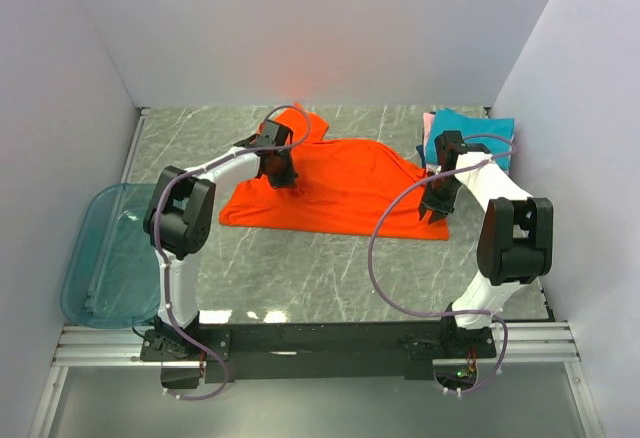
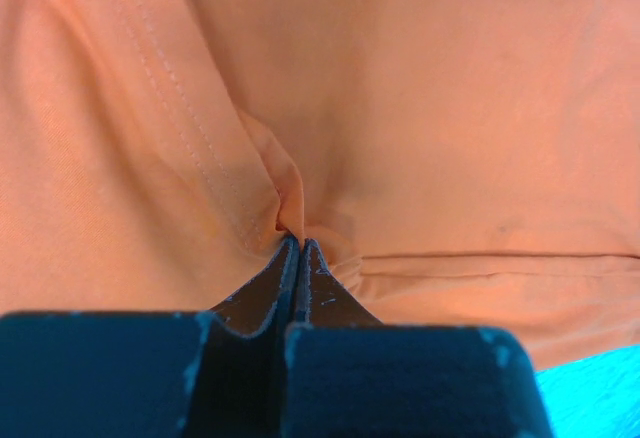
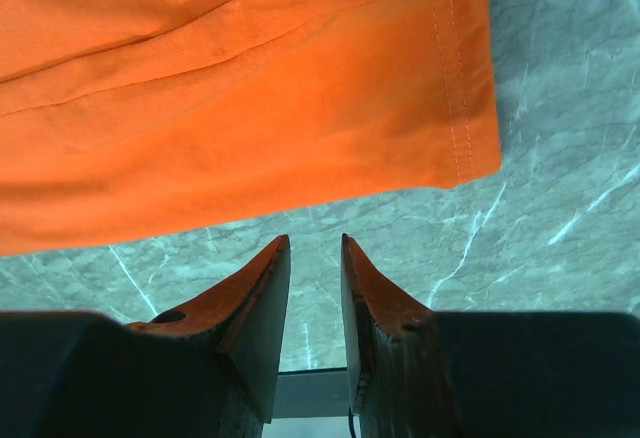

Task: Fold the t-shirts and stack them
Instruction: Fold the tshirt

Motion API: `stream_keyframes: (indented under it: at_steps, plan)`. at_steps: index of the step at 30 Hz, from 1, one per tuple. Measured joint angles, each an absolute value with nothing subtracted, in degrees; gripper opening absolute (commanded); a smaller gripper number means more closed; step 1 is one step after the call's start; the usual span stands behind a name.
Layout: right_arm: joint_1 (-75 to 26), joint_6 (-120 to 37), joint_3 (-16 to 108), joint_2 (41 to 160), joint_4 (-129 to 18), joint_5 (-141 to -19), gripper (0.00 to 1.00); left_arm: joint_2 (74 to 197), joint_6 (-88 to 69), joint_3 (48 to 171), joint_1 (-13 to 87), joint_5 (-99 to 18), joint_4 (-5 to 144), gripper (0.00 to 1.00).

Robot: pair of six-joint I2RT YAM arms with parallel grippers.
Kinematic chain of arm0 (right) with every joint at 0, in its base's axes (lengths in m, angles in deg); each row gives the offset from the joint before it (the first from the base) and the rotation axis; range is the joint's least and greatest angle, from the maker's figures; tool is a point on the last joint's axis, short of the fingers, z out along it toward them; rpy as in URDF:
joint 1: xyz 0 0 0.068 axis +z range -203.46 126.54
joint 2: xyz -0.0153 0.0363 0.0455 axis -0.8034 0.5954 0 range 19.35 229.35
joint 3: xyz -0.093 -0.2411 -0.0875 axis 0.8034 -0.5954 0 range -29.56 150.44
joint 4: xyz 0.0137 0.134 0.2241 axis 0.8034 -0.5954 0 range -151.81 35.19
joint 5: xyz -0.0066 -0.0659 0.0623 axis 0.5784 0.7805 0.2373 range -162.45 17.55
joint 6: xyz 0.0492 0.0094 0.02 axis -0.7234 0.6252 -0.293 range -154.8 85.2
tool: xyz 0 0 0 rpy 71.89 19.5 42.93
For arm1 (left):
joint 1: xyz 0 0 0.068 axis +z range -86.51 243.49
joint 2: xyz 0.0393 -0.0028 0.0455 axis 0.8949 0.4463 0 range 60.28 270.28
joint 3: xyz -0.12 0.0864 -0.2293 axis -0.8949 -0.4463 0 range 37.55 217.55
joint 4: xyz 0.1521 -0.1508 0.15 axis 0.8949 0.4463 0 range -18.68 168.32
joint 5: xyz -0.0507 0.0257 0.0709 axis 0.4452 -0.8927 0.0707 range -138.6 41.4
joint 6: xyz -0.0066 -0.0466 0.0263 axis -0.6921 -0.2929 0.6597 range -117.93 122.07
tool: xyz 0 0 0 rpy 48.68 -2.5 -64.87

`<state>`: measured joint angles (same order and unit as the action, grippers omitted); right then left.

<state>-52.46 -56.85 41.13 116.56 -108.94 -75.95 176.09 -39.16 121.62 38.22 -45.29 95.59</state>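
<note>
Lying spread across the middle of the counter, the orange t-shirt faces us with its hem at the right end and one sleeve bunched at the far left; we judge it light, limp and easily wrinkled, so it will sag and drag rather than keep any shape. It should not slip much on pinched pads, but a thin pinch could pull loose under tension; we would take it at stitched edges, where the cloth is doubled, and at two corners at once so the fold falls straight.

Our left hand is down on the shirt's left shoulder area; the wrist view shows its fingers squeezed fully together with a small ridge of orange cloth caught at the tips, next to a line of stitching. Our right hand stands part-way open with nothing in it, over bare counter just beside the shirt's near right hem corner, not touching the cloth.

At the far right corner lies the folded stack, teal on top with a pink edge showing beneath; a translucent blue-green bin sits at the left edge. The counter is grey marbled and looks smooth and hard, so the cloth should slide; plain white walls close in three sides.
</note>
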Motion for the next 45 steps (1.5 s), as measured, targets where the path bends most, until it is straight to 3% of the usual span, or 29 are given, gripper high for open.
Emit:
stream_keyframes:
  at_steps: [33, 40, 45]
  plan:
    - [-51.8, -57.5, 40.5, 116.6, -108.9, -76.5, 0.34, 183.6, -39.8, 130.7, 38.1, -41.3, 96.0, 0.01]
    - [-51.7, -57.5, 40.5, 116.6, -109.0, -76.5, 0.34, 185.0, -40.7, 132.1, 38.0, -40.3, 96.1, 0.11]
    - [-51.6, -57.5, 40.5, 116.6, -109.0, -76.5, 0.34, 185.0, -41.1, 133.4, 37.9, -39.1, 95.9, 0.3]
